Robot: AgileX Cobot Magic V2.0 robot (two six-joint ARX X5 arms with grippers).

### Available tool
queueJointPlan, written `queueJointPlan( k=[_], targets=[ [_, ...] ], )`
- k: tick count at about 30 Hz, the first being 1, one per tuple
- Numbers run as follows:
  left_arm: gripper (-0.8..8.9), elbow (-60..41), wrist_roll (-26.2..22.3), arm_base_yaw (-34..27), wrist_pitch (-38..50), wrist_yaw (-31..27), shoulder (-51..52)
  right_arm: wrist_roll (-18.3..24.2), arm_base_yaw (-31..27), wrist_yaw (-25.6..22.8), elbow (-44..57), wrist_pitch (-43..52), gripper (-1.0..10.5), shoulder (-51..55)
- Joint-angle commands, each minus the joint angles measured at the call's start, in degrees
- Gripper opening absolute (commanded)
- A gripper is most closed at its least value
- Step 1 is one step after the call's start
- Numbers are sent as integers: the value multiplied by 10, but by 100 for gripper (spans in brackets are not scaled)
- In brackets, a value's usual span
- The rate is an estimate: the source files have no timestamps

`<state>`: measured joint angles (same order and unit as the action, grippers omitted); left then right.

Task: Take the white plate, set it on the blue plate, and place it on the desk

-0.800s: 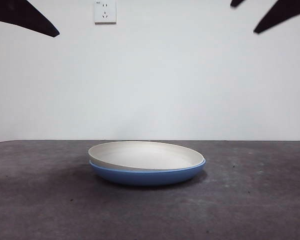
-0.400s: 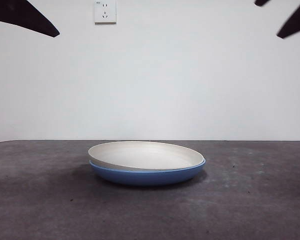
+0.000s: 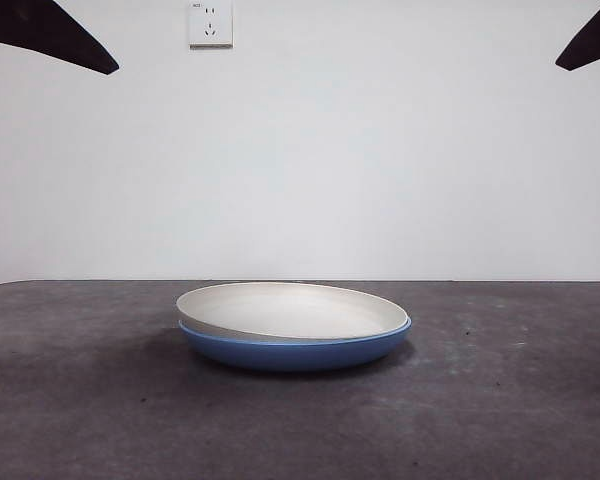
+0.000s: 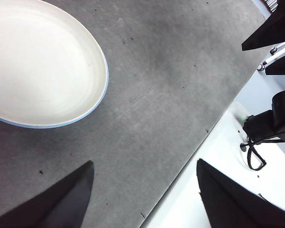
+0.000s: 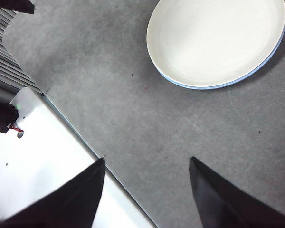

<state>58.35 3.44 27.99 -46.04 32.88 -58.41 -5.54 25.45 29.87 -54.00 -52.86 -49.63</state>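
At the upper left corner of the front view a black tip of one arm (image 3: pixel 50 32) shows, raised well above the table, with nothing in it. Its wrist view gives the left gripper (image 4: pixel 145 190) with both black jaws spread wide apart and empty, held over the broad, dark grey, mottled matte desk (image 3: pixel 100 400) near its edge, well apart from the dishes. In the middle of the desk sits the wide, shallow, matte cream-white plate (image 3: pixel 292 310), nested inside the wide, shallow, glossy medium blue plate (image 3: pixel 295 352); the white one lies slightly tilted, its left rim riding higher above the blue rim than its right. The blue plate rests flat on the desk. On the pale wall behind, left of centre, hangs a white wall socket (image 3: pixel 210 23). At the upper right corner another black tip (image 3: pixel 592 40) shows; the right gripper (image 5: pixel 147 190) is likewise released, jaws parted and empty, hovering apart from the stacked plates.
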Motion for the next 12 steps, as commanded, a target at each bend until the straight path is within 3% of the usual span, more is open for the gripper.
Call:
queueJointPlan(
  k=[1, 3, 5, 6, 12],
  targets=[
    [305, 7, -9, 3, 5, 1, -3, 7, 3, 2, -5, 5, 280, -4],
    [192, 7, -9, 3, 5, 1, -3, 7, 3, 2, -5, 4, 233, -4],
    [32, 7, -9, 3, 6, 1, -3, 9, 3, 2, -5, 1, 67, -4],
    [8, 7, -9, 3, 6, 1, -3, 13, 3, 2, -5, 1, -2, -4],
    [10, 7, -9, 3, 6, 1, -3, 17, 3, 2, -5, 4, 10, -4]
  ],
)
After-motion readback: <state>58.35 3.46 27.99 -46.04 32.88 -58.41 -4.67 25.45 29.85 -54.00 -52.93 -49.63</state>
